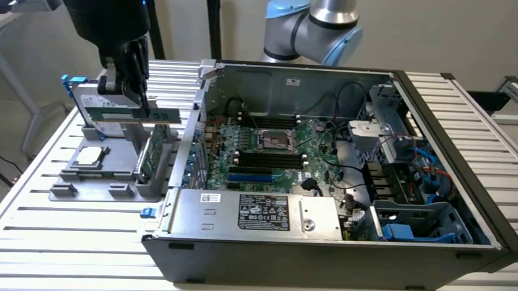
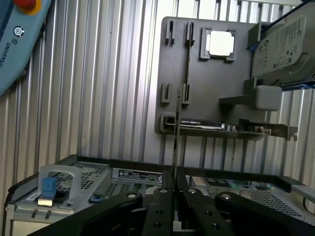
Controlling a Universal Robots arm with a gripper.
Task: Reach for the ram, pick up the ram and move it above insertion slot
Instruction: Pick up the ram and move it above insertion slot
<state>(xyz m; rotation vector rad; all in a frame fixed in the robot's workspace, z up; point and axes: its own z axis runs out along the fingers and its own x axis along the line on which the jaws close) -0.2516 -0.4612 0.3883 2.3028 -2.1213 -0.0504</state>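
Observation:
The ram (image 1: 164, 114) is a long thin green stick, held level in the air above the grey parts holder (image 1: 97, 182) at the exterior view's left. My gripper (image 1: 130, 100) is shut on it from above. In the wrist view the ram (image 2: 176, 142) appears edge-on as a thin dark line running out from between my black fingers (image 2: 162, 196). The holder (image 2: 206, 88) lies below it. The dark memory slots (image 1: 267, 159) sit on the motherboard inside the open computer case (image 1: 421, 103), off to the exterior view's right of the ram.
A taller green expansion card (image 1: 154, 151) with a metal bracket (image 2: 266, 130) stands in the holder. A processor chip (image 1: 89, 154) and a hard drive (image 2: 283, 44) also rest there. The case's side wall (image 1: 190, 133) lies between holder and motherboard.

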